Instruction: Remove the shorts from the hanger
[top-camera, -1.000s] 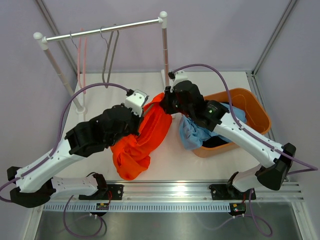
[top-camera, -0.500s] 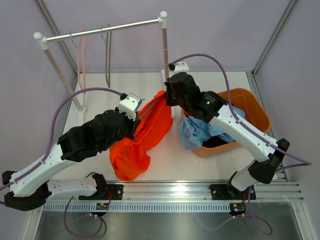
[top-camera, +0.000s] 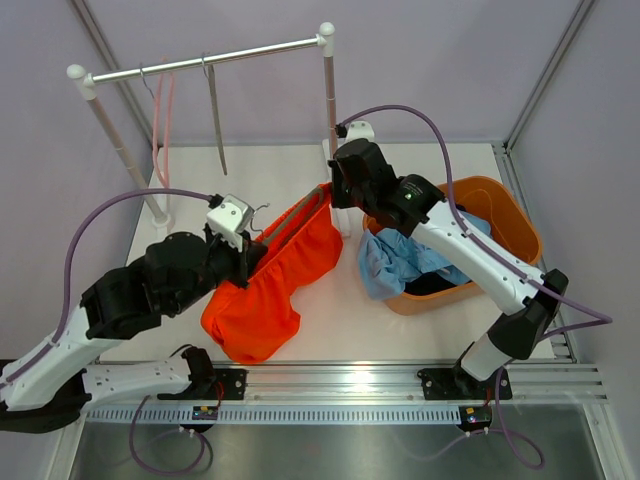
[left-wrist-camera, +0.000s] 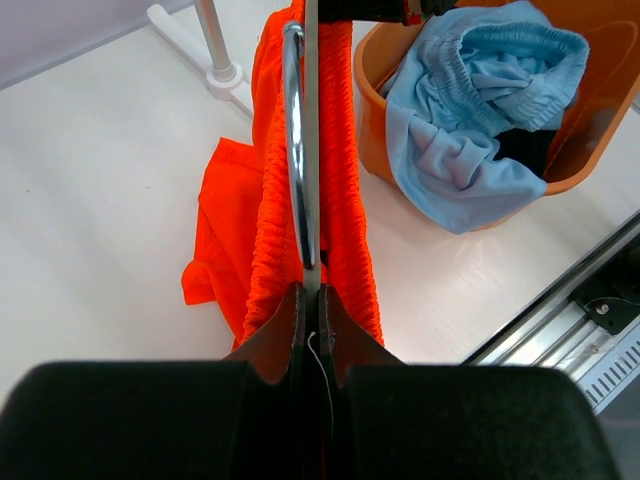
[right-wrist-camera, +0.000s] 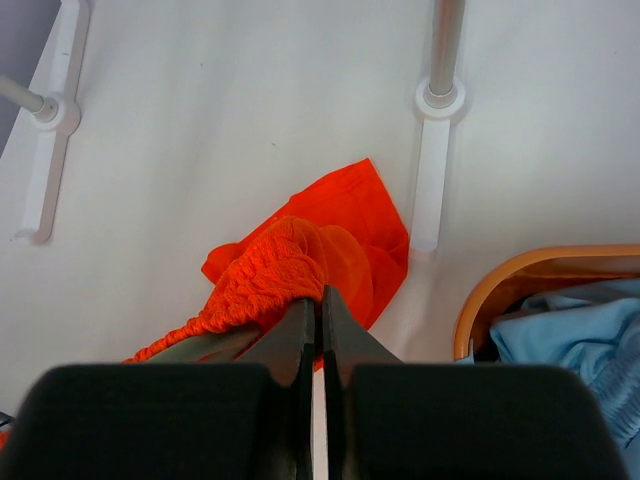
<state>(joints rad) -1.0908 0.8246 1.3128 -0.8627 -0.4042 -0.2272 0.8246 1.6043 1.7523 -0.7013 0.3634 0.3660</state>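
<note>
The left gripper (left-wrist-camera: 311, 312) has its fingers pressed together on the near end of the metal hanger (left-wrist-camera: 293, 150), which runs straight away from them with the gathered waistband of the orange shorts (top-camera: 268, 290) bunched along both its sides. The right gripper (right-wrist-camera: 312, 305) is pinched tight on the far end of that waistband, near the foot of the rack's right post. The band is pulled into a taut line between the two grippers, and the rest of the shorts hangs down onto the white table (top-camera: 400, 325). Compared with a second ago, the left arm has drawn back toward its own side and the right gripper sits closer to the post, so the waistband is stretched longer and the fabric spreads wider. The grey hanger (top-camera: 216, 120) on the rail (top-camera: 200, 62) now shows edge-on beside the pink hanger (top-camera: 160, 115). The hanger's far end is out of the picture in the left wrist view, and whether the left fingers also catch fabric I cannot tell. The light blue shorts (top-camera: 395, 262) spill over the rim of the orange basket (top-camera: 520, 225), covering most of the navy shorts (top-camera: 432, 284).
</note>
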